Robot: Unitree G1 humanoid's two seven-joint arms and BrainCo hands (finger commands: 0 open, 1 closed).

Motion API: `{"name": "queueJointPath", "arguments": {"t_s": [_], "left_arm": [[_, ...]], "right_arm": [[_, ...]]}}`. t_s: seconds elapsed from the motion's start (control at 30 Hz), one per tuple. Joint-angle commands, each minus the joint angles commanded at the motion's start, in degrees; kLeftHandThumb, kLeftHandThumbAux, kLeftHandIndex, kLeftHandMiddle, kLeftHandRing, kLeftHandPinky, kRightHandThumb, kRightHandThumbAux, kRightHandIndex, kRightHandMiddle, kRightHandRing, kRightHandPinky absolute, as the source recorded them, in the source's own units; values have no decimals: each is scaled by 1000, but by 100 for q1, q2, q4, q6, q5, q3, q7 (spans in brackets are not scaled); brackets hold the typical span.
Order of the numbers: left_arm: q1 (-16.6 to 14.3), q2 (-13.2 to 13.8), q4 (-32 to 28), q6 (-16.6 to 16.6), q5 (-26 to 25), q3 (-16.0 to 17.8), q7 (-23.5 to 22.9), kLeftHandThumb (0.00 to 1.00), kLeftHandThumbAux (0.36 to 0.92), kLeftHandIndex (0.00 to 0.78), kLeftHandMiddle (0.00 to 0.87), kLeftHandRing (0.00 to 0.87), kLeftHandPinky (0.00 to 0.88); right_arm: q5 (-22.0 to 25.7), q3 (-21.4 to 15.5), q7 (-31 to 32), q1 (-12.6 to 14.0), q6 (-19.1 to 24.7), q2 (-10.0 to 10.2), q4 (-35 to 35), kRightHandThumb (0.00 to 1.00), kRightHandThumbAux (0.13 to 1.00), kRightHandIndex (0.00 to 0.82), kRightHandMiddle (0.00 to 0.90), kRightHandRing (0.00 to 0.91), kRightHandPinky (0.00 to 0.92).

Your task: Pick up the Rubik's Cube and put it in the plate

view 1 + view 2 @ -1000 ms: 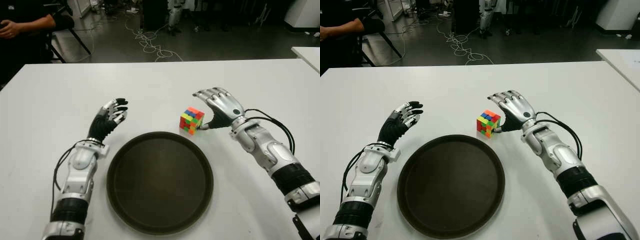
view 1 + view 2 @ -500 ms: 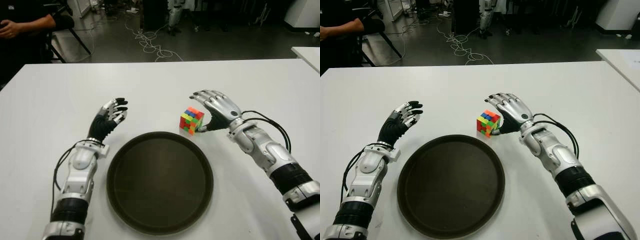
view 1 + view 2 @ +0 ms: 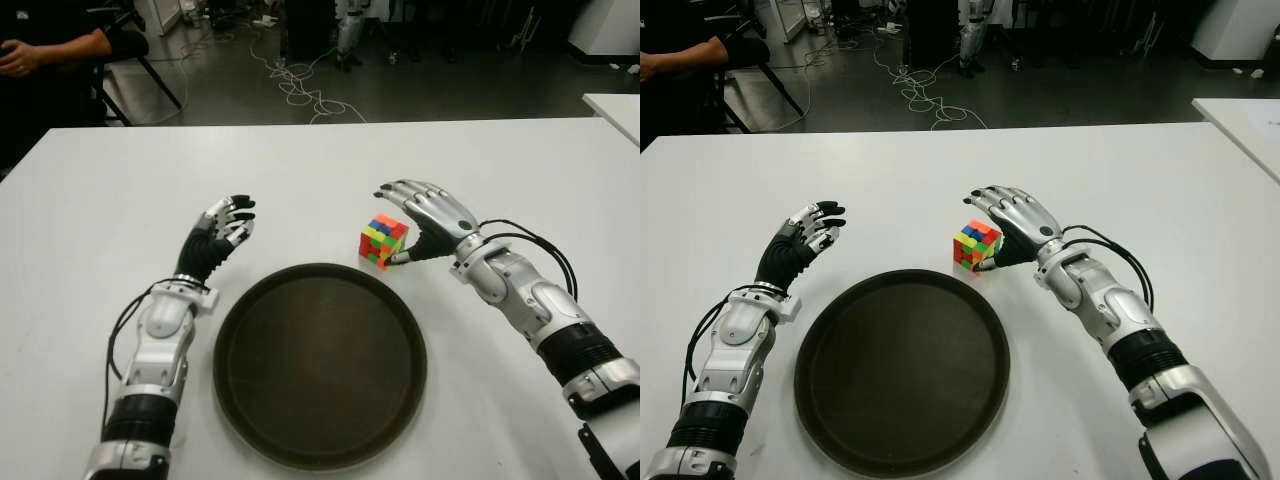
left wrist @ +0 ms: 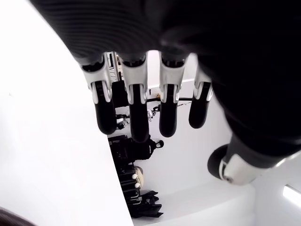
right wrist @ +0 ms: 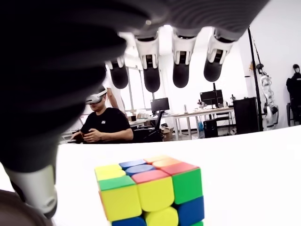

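The Rubik's Cube (image 3: 383,241) stands on the white table (image 3: 300,170) just behind the far right rim of the round dark plate (image 3: 320,365). My right hand (image 3: 418,222) hovers right beside the cube, fingers spread above it and thumb low next to its right face. In the right wrist view the cube (image 5: 150,193) sits under the spread fingertips (image 5: 181,74), with nothing gripped. My left hand (image 3: 222,228) shows to the left of the plate, fingers relaxed and holding nothing.
A seated person (image 3: 45,50) is at the far left behind the table. Cables (image 3: 300,85) lie on the floor beyond the far edge. A second white table corner (image 3: 615,105) shows at the right.
My right hand has crept leftwards, closing in on the cube with its fingers reaching over it. The cube, the plate and the left hand have not moved.
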Motion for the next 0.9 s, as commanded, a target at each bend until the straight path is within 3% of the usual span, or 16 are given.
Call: {"name": "queueJointPath", "arguments": {"t_s": [0.17, 0.9], "left_arm": [[5, 1, -12, -6, 5, -11, -8, 230, 593, 208, 227, 229, 252], [-12, -36, 150, -211, 31, 5, 90, 248, 590, 221, 234, 214, 173]], "right_arm": [[87, -22, -71, 28, -33, 102, 95, 0, 682, 0, 0, 0, 22], [240, 39, -319, -10, -289, 362, 593, 0, 686, 0, 9, 16, 51]]}}
